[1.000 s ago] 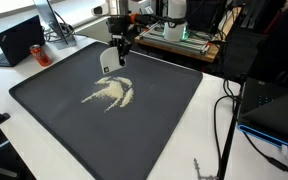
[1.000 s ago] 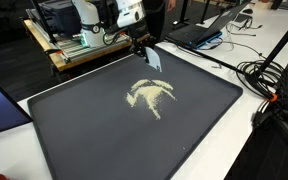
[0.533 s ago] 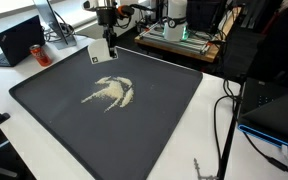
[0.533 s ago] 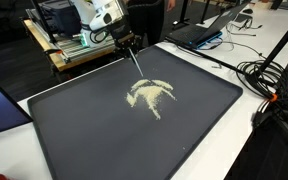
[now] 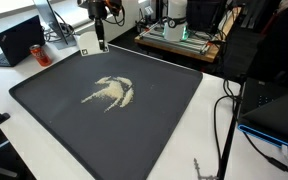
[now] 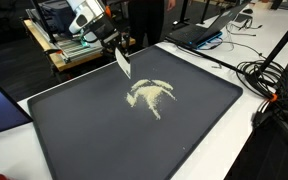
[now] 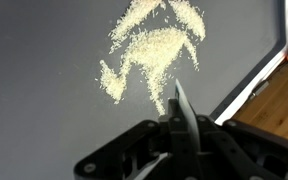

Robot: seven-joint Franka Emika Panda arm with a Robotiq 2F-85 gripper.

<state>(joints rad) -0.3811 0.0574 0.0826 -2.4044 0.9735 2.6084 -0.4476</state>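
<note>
A pale, scattered pile of fine grains [image 5: 109, 92] [image 6: 150, 95] lies near the middle of a large dark mat [image 5: 54, 110] [image 6: 94, 140]. My gripper [image 5: 99, 30] [image 6: 114, 47] hangs above the mat's far edge, shut on a thin white card [image 5: 86, 41] [image 6: 123, 64] that points down, clear of the mat. In the wrist view the card [image 7: 181, 103] shows edge-on between the pinched fingers [image 7: 171, 135] of the gripper [image 7: 181, 130], with the grain pile [image 7: 149, 50] ahead of it and apart from it.
An open laptop [image 5: 19, 40] and a red can [image 5: 42, 57] sit beyond one corner of the mat. A wooden cart with equipment [image 5: 179, 40] [image 6: 69, 50] stands behind. Cables [image 6: 269, 80] and another laptop [image 6: 209, 25] lie on the white table beside the mat.
The gripper has carried the card up and away from the grain pile, towards the mat's far edge and corner. The pile looks unchanged.
</note>
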